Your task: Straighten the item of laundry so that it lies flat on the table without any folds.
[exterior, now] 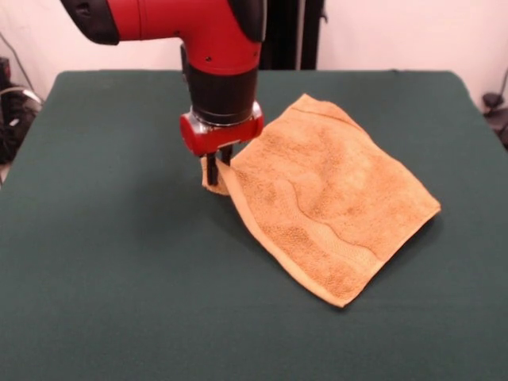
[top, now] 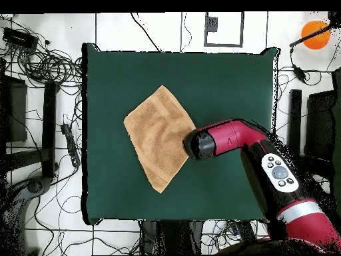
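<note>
The golden-orange towel [exterior: 325,194] lies spread on the dark green table [exterior: 95,254], right of centre in the front view, with a few soft ripples across it. Its left corner is raised a little off the table. My gripper [exterior: 218,170] points straight down and is shut on that raised corner. In the overhead view the towel [top: 154,133] is a diamond shape near the table's [top: 226,80] middle, and the arm's wrist [top: 200,145] sits over its right corner and hides the gripper.
The red arm [top: 266,160] reaches in from the lower right of the overhead view. Cables and stands [top: 46,67] crowd the floor around the table. An orange round object [top: 315,35] is at the top right, off the table.
</note>
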Controlling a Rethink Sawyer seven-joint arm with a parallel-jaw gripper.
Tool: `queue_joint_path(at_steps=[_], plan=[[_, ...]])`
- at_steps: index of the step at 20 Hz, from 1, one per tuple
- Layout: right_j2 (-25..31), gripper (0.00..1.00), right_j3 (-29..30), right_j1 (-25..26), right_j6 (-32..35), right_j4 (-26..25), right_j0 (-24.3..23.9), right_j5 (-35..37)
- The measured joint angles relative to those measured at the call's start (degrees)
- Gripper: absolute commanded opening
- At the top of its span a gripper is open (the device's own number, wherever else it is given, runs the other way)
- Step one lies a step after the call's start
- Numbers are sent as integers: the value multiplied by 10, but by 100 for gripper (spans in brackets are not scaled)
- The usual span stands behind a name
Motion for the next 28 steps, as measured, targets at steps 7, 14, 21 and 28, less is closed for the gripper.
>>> queue_joint_path(at_steps=[7, 14, 21, 28], plan=[[0, 0, 0, -7, 0, -2, 4, 0], [-1, 0, -1, -9, 0, -3, 8, 0], [-4, 0, -2, -10, 0, -7, 12, 0], [-4, 0, -3, -10, 0, -8, 12, 0]])
